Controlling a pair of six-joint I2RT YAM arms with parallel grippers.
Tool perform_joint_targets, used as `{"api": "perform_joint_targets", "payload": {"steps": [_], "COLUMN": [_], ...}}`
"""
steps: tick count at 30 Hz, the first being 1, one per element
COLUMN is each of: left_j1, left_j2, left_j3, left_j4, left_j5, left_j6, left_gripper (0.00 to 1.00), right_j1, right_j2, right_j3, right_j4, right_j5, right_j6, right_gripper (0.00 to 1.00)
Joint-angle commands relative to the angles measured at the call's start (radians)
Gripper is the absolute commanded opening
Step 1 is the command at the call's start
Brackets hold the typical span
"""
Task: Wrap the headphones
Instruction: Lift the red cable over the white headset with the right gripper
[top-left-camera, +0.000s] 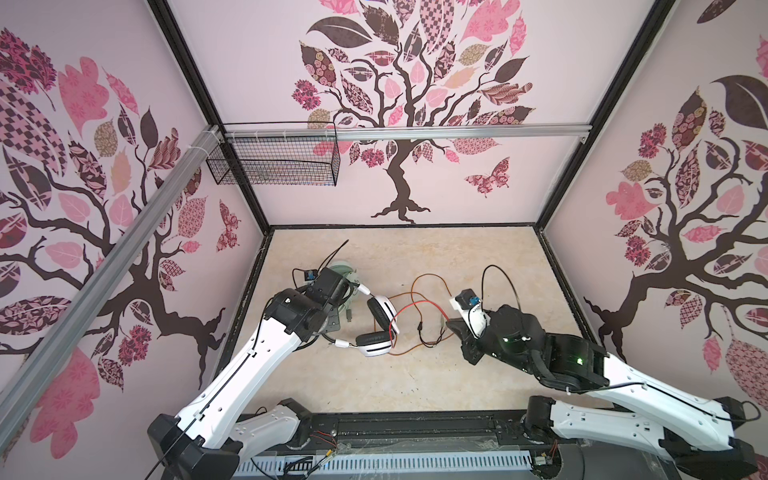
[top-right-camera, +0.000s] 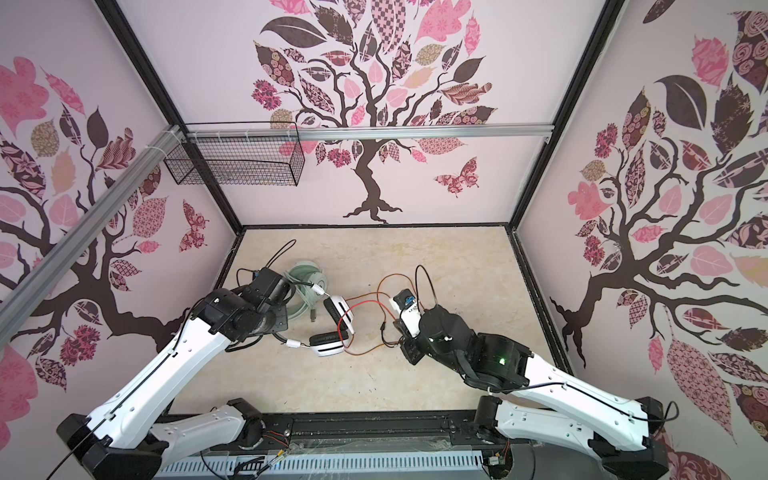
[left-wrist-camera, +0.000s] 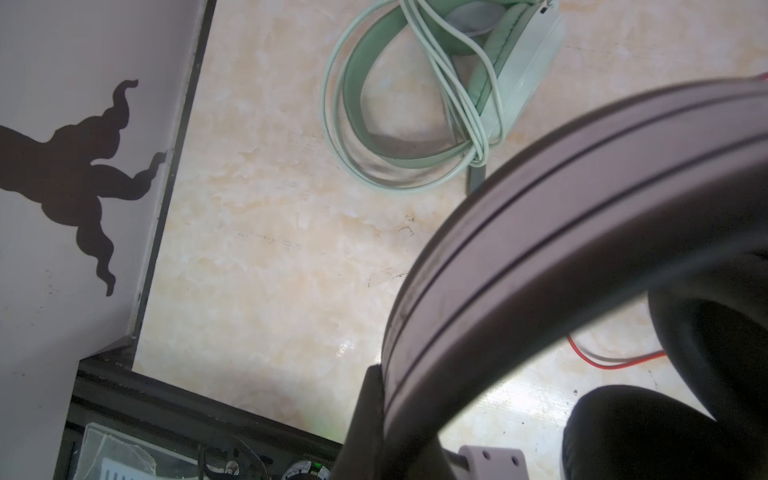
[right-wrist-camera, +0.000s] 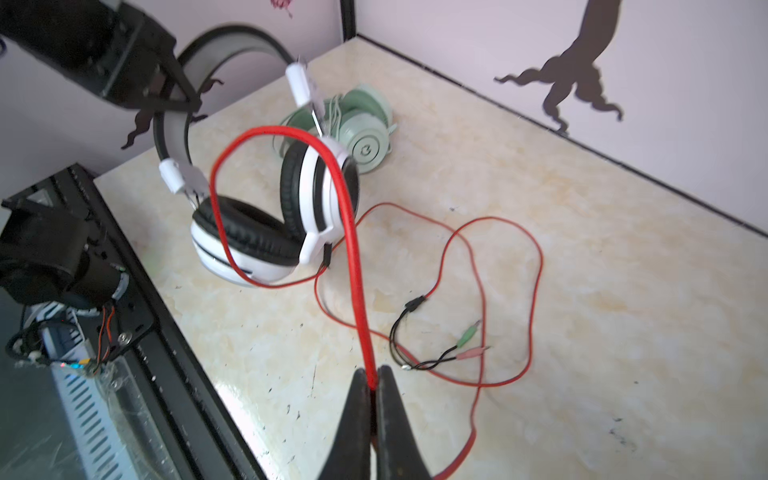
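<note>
1. While my left gripper (right-wrist-camera: 176, 99) was clamped tight on the grey-and-black headband (left-wrist-camera: 582, 187) of the white and black over-ear headset (right-wrist-camera: 249, 245), its two ear cups hung low over the cream marble-patterned tabletop (right-wrist-camera: 582, 291). I could not tell whether the lower cup touched it.
2. My right gripper (right-wrist-camera: 373, 376) was pinched closed on that headset's orange-red cable (right-wrist-camera: 351, 216), a little way off the headset on the side away from my left arm.
3. From my right jaws the cable rose in an arch over the headset's ear cups, then ran round the lower cup.
4. Its slack lay in loose loops on the tabletop beside the headset, ending in green and pink jack plugs (right-wrist-camera: 469, 343).
5. Just behind the headset, toward the back wall, the mint-green and white over-ear headset (top-right-camera: 305, 274) lay flat, its pale green cable (left-wrist-camera: 476, 145) coiled around it.
</note>
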Motion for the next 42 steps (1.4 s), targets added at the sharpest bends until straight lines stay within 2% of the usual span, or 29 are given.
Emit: {"api": "perform_joint_targets", "payload": {"steps": [1, 9, 14, 20, 24, 27, 34, 42], "left_j1": [-0.009, -0.089, -0.106, -0.167, -0.209, -0.225, -0.226, -0.234], "left_j2": [-0.019, -0.011, -0.008, -0.048, -0.084, -0.092, -0.09, -0.094], "left_j3": [-0.035, -0.026, -0.024, -0.05, -0.076, -0.085, -0.104, -0.129], "left_j4": [0.078, 0.103, 0.109, 0.163, 0.209, 0.218, 0.225, 0.276], "left_j5": [0.027, 0.075, 0.121, 0.218, 0.307, 0.324, 0.34, 0.424], "left_j6": [0.015, -0.022, -0.033, 0.005, 0.015, 0.011, 0.0, 0.016], "left_gripper": [0.0, 0.0, 0.0, 0.0, 0.0, 0.0, 0.0, 0.0], "right_j1": [0.003, 0.002, 0.003, -0.003, -0.071, -0.122, -0.139, -0.229], "right_j2": [0.024, 0.121, 0.152, 0.226, 0.28, 0.304, 0.335, 0.416], "right_j3": [0.097, 0.149, 0.16, 0.171, 0.194, 0.206, 0.227, 0.334], "right_j4": [-0.056, -0.005, 0.026, 0.066, 0.092, 0.112, 0.125, 0.102], "right_j5": [0.094, 0.035, 0.015, 0.071, 0.016, -0.035, 0.005, 0.005], "right_j6": [-0.051, -0.069, -0.075, -0.114, -0.111, -0.114, -0.119, -0.163], "right_gripper": [0.0, 0.0, 0.0, 0.0, 0.0, 0.0, 0.0, 0.0]}}
